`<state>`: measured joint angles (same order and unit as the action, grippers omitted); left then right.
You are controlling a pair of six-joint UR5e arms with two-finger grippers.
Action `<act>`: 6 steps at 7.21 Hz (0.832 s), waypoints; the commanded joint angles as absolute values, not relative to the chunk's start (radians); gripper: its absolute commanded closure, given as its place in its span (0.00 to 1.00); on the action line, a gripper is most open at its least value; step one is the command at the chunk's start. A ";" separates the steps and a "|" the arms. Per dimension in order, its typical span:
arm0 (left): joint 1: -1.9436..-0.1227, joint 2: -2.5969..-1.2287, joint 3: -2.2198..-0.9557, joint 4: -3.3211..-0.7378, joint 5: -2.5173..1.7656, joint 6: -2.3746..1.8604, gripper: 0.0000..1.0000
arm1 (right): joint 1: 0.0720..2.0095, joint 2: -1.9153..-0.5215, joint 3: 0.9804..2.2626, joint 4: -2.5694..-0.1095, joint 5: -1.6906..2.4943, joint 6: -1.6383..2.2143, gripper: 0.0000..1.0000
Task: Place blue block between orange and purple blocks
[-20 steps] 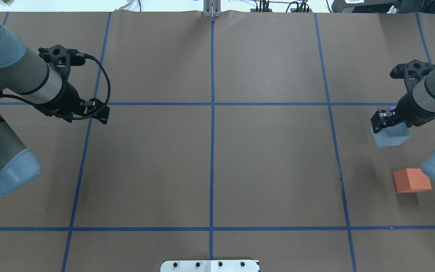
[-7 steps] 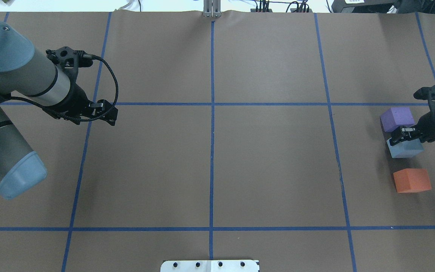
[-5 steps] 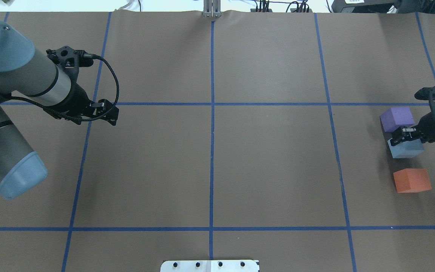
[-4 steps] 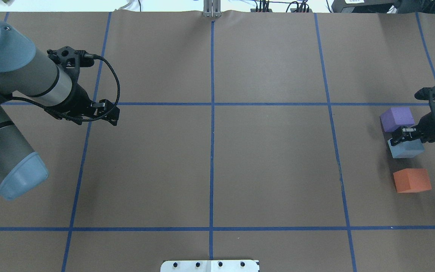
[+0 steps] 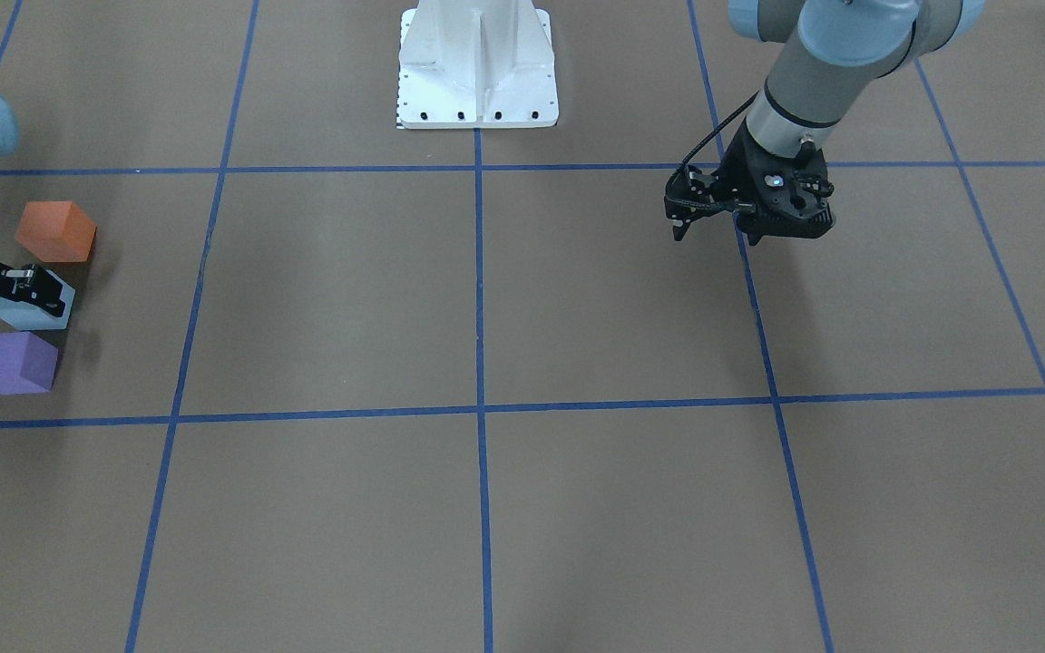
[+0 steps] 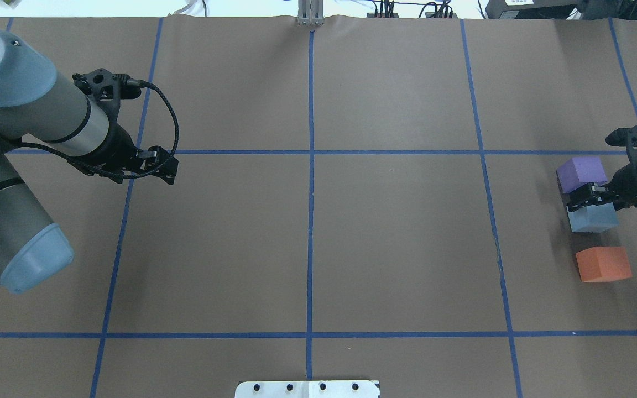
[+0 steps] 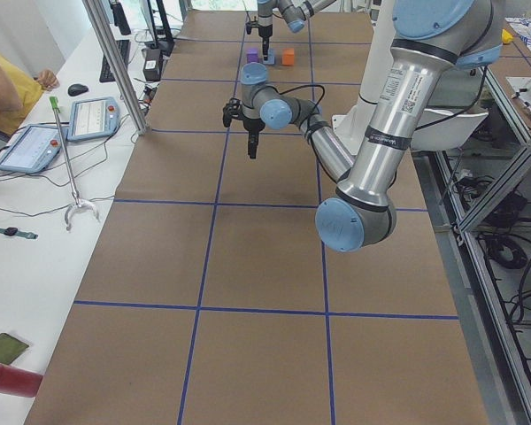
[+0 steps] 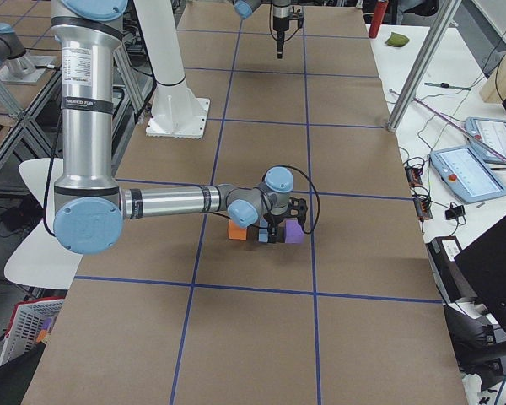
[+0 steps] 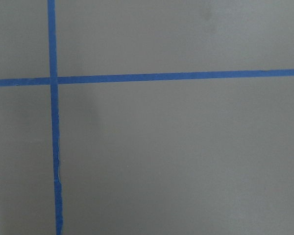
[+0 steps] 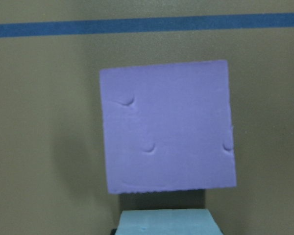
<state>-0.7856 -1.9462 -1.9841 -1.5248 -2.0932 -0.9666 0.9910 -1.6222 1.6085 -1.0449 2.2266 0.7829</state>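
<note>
Front-facing view: the pale blue foam cube [image 5: 33, 313] rests on the brown paper-covered surface [image 5: 350, 290] just beside the purple foam cube [image 5: 13, 363], between it and the orange foam cube [image 5: 55, 231]. Placement looks done, and only release and retreat seem left. The right tool [image 5: 28, 283] sits at its top.

Overhead view: I cannot tell whether that tool grips or has released. The left tool [image 5: 749, 231], well apart from the purple cube, carries nothing, and its jaws are wide open.

Right wrist view: it alone shows 3 dents in the purple cube's top.
</note>
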 commanded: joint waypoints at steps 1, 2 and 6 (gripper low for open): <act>-0.784 -1.947 -1.983 -1.525 -2.092 -0.966 0.00 | 0.996 -1.624 1.624 -1.042 2.232 0.781 0.00; -0.785 -1.947 -1.983 -1.525 -2.092 -0.965 0.00 | 1.003 -1.653 1.684 -1.029 2.227 0.781 0.00; -0.827 -1.886 -2.048 -1.522 -2.097 -0.890 0.00 | 1.197 -1.752 1.775 -1.049 2.264 0.595 0.00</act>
<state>-0.8024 -1.9161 -2.0239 -1.5234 -2.0952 -0.9389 1.1259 -1.7316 1.7760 -1.0373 2.2462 0.7115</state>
